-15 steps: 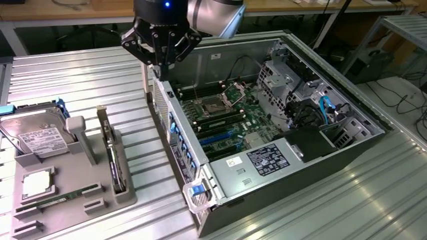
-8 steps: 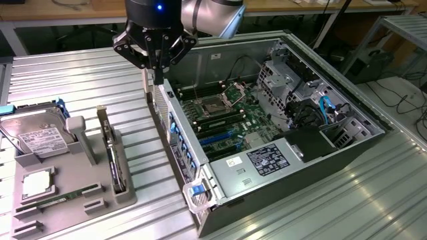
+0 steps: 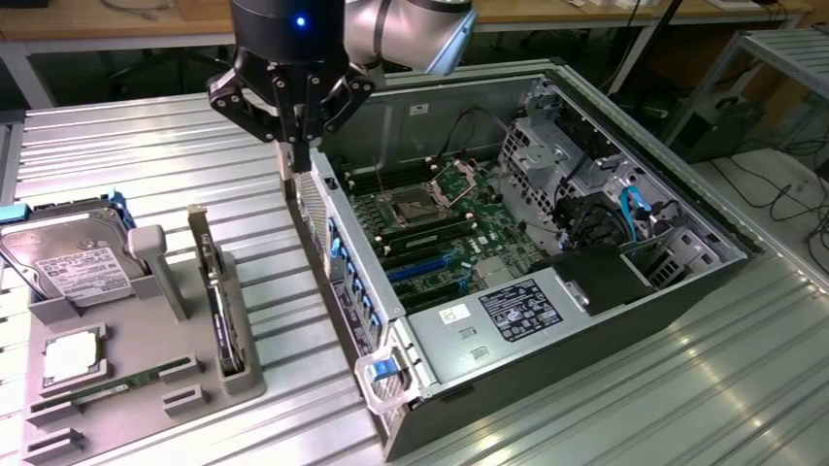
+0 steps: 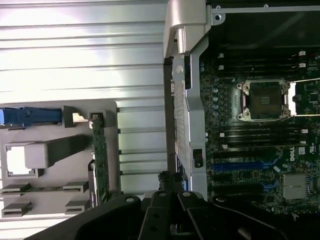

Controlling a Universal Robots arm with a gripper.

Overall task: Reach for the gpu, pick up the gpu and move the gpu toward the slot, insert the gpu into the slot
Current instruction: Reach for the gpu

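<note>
Gpu (image 3: 217, 291) stands upright in grey holder (image 3: 136, 340).

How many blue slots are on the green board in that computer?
2: a long blue slot mid-board and a shorter blue slot beside it; others may be hidden.

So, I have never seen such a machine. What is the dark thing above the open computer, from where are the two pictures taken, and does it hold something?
It is a robot arm ending in a pincer. One picture comes from a camera off the arm, the other from a camera on its wrist. On the metal table lie an open computer case and a grey holder with spare parts: a hard drive, a memory stick and the graphics card standing on edge. The pincer is shut above the case's rear edge and seems to hold nothing.
</note>
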